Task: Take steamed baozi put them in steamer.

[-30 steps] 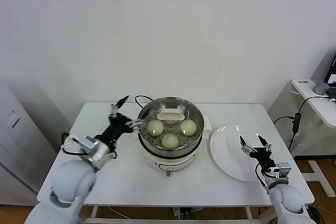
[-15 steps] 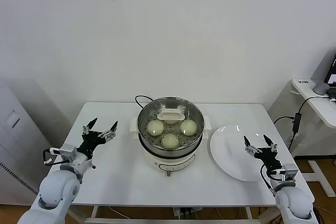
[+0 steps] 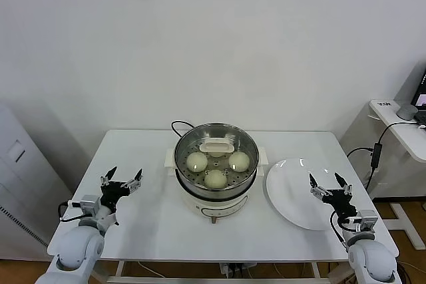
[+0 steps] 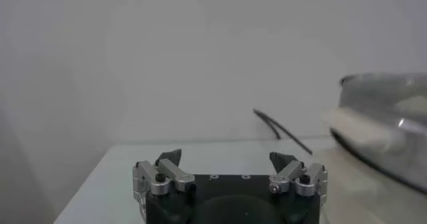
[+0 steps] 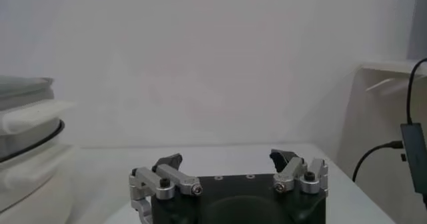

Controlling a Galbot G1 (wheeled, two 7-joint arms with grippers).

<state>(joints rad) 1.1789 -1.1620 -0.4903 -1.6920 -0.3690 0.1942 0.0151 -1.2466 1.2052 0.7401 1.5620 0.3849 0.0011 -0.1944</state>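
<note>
Three steamed baozi (image 3: 215,178) sit inside the steamer (image 3: 246,175) at the middle of the white bench (image 3: 153,224), grouped around a white handle-like piece at the basket's centre. The left gripper (image 3: 122,181) hovers over the bench's left part, well apart from the steamer, its jaws spread wide and holding nothing. The right gripper (image 3: 330,183) hangs over the right part of the bare white plate (image 3: 289,187) to the steamer's right, jaws likewise spread and empty.

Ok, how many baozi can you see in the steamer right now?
3 baozi, all in the steamer under its glass lid: one at left, one at right, one nearest the robot. The lid handle could hide another.
</note>
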